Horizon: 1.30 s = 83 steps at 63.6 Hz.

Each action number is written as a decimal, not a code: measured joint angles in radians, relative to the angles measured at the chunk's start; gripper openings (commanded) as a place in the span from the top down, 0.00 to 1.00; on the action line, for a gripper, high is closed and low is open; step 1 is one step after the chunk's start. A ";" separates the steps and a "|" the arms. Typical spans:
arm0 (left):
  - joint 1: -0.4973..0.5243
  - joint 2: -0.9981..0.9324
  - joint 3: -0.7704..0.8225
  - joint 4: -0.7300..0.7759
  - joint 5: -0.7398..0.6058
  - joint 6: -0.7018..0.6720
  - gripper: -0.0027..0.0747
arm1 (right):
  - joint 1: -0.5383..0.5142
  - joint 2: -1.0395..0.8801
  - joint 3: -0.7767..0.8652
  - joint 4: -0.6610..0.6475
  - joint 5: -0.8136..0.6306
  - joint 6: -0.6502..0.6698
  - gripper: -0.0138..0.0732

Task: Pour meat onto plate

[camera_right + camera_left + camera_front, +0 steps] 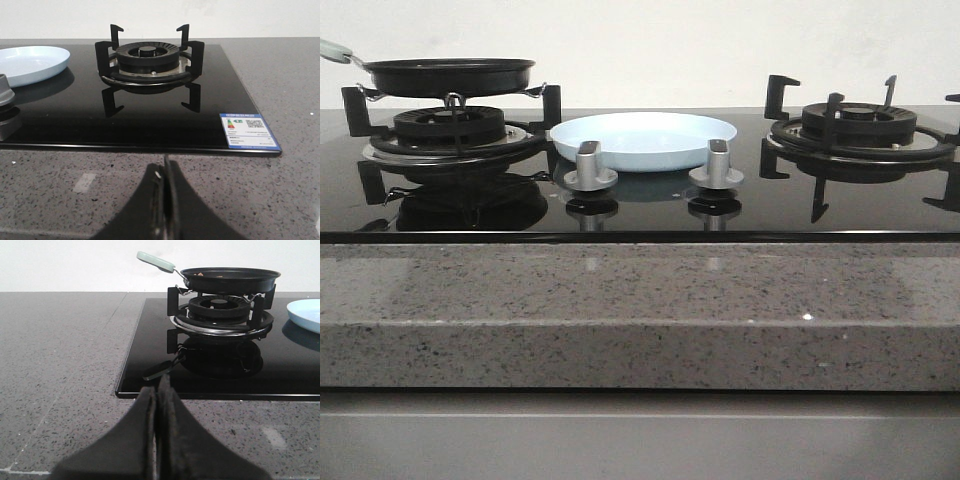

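The frying pan [448,75] sits on the left burner [452,130], seen almost edge-on, so its contents are hidden from the front and its pale green handle [334,48] is cut off at the frame's edge. From the left wrist view only a sliver of light-brown meat [199,274] shows over the pan's rim. The plate [643,139] rests on the black glass hob [640,210] between the two burners, behind two silver knobs [590,166], with nothing on it. The right burner [860,130] is bare. The left gripper [156,390] hangs over the speckled counter [60,355], fingers pressed together, holding nothing. The right gripper [165,175] is likewise closed on nothing, above the counter near the hob's energy label [247,131].
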 measured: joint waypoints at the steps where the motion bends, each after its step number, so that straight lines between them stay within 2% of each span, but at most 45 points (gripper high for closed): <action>1: 0.000 0.000 0.000 0.000 0.000 0.000 0.99 | 0.000 0.000 0.000 0.000 0.000 0.000 0.91; 26: 0.000 0.000 0.000 0.000 0.000 0.000 0.99 | 0.000 0.000 0.000 0.000 0.000 0.000 0.91; 39: 0.000 0.000 0.000 -0.029 -0.094 0.000 0.99 | 0.000 0.000 0.000 0.000 -0.044 0.000 0.91; 45: 0.000 0.000 -0.012 -0.040 -0.082 0.000 0.99 | 0.000 0.000 -0.012 0.000 -0.039 0.000 0.91; 55: 0.000 0.016 -0.158 -0.047 0.064 0.000 0.99 | 0.000 0.002 -0.156 -0.001 0.075 0.000 0.91; 63: 0.000 0.122 -0.325 -0.031 0.153 0.000 0.99 | 0.000 0.082 -0.305 -0.002 0.170 0.000 0.91; 72: 0.000 0.296 -0.444 -0.022 0.176 0.000 0.99 | 0.000 0.244 -0.456 -0.004 0.243 0.000 0.91; 83: 0.000 0.387 -0.477 -0.022 0.176 0.000 0.99 | 0.000 0.349 -0.526 -0.004 0.276 0.000 0.91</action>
